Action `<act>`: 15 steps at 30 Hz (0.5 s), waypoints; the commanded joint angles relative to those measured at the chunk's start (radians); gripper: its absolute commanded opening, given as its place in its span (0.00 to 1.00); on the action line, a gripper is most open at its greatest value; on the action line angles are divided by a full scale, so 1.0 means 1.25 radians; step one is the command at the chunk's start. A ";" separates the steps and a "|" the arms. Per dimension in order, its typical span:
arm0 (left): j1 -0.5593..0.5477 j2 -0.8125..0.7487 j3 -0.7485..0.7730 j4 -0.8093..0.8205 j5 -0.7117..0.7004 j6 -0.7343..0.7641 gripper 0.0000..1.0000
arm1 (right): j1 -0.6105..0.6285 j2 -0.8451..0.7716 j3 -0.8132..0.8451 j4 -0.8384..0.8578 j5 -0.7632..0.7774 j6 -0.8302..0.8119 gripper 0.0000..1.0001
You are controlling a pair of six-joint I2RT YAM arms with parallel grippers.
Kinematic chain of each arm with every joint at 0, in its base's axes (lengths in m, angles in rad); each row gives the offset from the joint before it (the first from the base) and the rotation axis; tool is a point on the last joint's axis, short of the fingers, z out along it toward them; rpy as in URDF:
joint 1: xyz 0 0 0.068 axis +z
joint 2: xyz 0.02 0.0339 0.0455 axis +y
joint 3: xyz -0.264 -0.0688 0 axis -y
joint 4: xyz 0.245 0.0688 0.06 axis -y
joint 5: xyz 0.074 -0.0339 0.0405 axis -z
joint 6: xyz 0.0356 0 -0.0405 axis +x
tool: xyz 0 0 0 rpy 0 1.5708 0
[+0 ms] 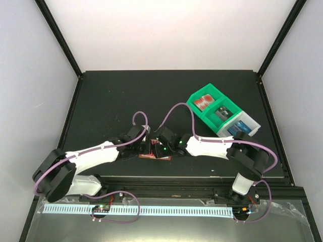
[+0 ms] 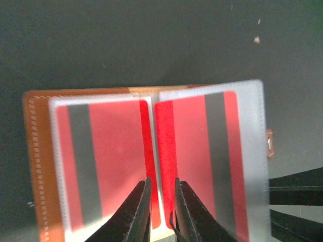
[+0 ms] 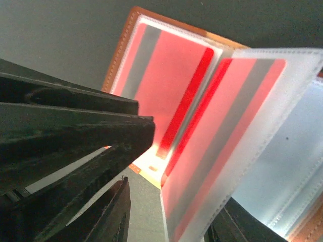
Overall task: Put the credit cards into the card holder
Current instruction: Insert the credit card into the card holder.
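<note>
At six o'clock on the table lies the open card holder (image 2: 38,151), two red cards (image 2: 108,161) sleeved inside, my left gripper (image 2: 160,212) hovering a slit apart and empty, my right gripper (image 3: 171,206) beside the raised sleeve (image 3: 282,126) with its hold impossible to tell, so next I probably fetch another card from the green bin (image 1: 200,116) at two o'clock.

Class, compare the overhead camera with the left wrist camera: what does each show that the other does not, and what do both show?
Only the overhead view shows the left arm and right arm whole, the green bin with a red card inside, and the pale bin beside it. Only the left wrist view shows two sleeved red cards, each with a dark stripe, and the left pincer, its fingers close together at the fold. Both show the brown card holder on the dark table.
</note>
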 commanded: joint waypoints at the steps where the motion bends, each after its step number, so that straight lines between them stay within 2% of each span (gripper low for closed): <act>1: -0.002 -0.084 0.003 -0.055 -0.115 -0.028 0.15 | 0.004 0.014 0.034 0.023 0.001 -0.027 0.40; 10: 0.012 -0.239 0.026 -0.166 -0.268 -0.049 0.19 | 0.004 0.033 0.070 0.043 -0.042 -0.067 0.42; 15: 0.031 -0.336 0.034 -0.213 -0.320 -0.045 0.26 | 0.004 0.067 0.100 0.075 -0.092 -0.080 0.43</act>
